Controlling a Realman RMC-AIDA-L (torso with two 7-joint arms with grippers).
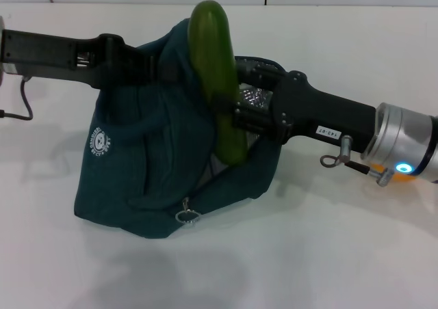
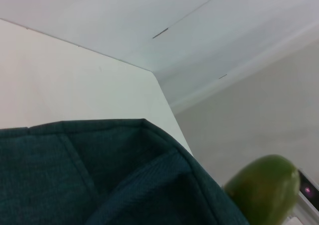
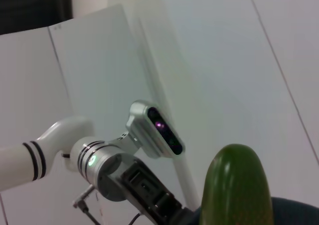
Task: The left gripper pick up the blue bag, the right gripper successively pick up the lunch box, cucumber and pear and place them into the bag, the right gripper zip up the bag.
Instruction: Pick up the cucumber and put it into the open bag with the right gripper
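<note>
Presently, the dark teal-green fabric tote bag [image 1: 150, 165] sits on the smooth white counter [image 1: 308, 254], slumped and creased, its upper edge lifted at the far left. The fabric is soft and woven, with a small white round logo [image 1: 100, 143] on the left face and a metal ring zip pull [image 1: 186, 216] hanging at the near edge. A patch of crinkled silver foil lining [image 1: 252, 97] shows inside the open mouth.

The left gripper [image 1: 147, 66], a black two-fingered claw on a black link, reaches in from the left and is closed on the bag's upper edge, holding it up.

The right gripper [image 1: 222, 107], of the same black build with a silver cylindrical wrist, comes in from the right and is clamped around the long, smooth, dark green cucumber [image 1: 217, 76]. The cucumber stands nearly upright over the bag's opening, its rounded top well above the fabric and its lower end down within the mouth.

An orange-yellow rounded object, seemingly the pear [image 1: 400, 179], shows partly behind the right wrist at the far right.

In the left wrist view, the teal fabric [image 2: 99, 175] fills the lower part beside the cucumber's glossy tip [image 2: 264, 190].
</note>
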